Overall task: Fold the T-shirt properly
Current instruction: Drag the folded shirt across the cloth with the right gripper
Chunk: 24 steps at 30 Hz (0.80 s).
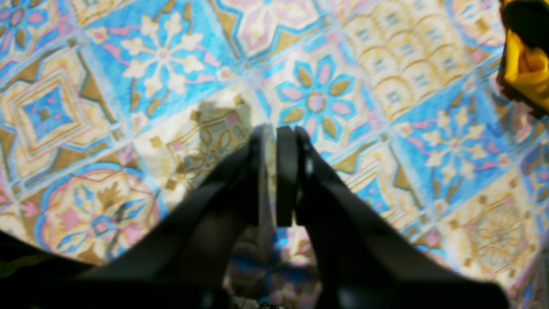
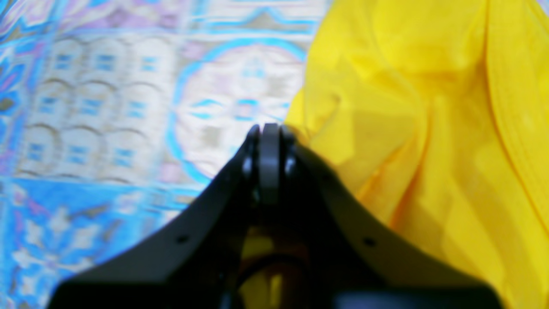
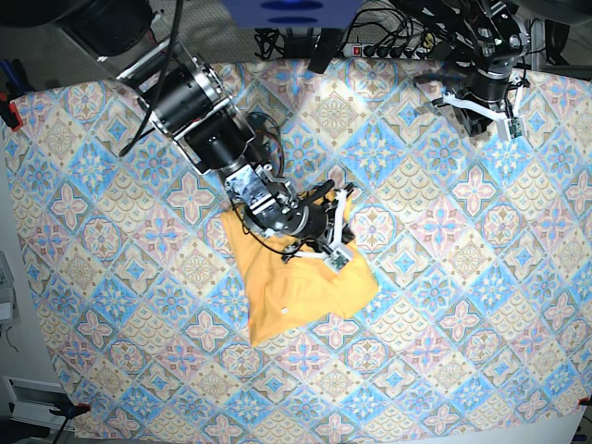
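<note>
The T-shirt (image 3: 296,291) lies bunched in a rough square at the middle of the table, pale orange-yellow. In the right wrist view the T-shirt (image 2: 429,128) fills the right half in loose folds. My right gripper (image 2: 270,128) is shut at the shirt's edge, and yellow cloth shows between the fingers behind the pads. From the base view, this right gripper (image 3: 344,229) sits over the shirt's far right corner. My left gripper (image 1: 274,128) hovers above bare cloth, fingers together with only a sliver between them, holding nothing. It hangs at the back right, left gripper (image 3: 481,111), far from the shirt.
A blue-and-pink tile-patterned tablecloth (image 3: 444,277) covers the whole table. Cables and a power strip (image 3: 388,46) lie along the back edge. A red clamp (image 3: 9,111) grips the cloth at the left edge. A corner of the T-shirt (image 1: 525,68) shows in the left wrist view.
</note>
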Tool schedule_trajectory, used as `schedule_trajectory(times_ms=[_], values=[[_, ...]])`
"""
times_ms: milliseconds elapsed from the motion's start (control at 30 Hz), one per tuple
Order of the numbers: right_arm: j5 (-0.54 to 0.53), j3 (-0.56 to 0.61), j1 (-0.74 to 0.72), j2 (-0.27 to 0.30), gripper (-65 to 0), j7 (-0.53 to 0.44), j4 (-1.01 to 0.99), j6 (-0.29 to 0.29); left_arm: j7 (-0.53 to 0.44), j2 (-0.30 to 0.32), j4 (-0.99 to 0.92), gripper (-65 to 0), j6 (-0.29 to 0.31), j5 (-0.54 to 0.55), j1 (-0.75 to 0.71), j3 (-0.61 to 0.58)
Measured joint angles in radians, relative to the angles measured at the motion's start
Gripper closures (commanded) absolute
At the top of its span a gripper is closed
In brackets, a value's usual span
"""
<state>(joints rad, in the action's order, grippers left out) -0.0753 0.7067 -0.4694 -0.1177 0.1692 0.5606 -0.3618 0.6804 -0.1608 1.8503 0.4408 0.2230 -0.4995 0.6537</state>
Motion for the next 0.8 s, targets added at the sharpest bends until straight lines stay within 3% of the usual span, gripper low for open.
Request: schedule_trajectory(times_ms=[267,800], values=[[-0.003,-0.084,-0.018,0.099,-1.1,-0.019,0.0,-0.008,0.0,0.0,0.0,-3.9,0.0,0.003,0.0,-0.002],[0.008,-0.257,-0.088,0.225,-1.1,0.011,-0.008,0.001,0.0,0.0,0.0,-3.9,0.0,0.005,0.0,-0.002]])
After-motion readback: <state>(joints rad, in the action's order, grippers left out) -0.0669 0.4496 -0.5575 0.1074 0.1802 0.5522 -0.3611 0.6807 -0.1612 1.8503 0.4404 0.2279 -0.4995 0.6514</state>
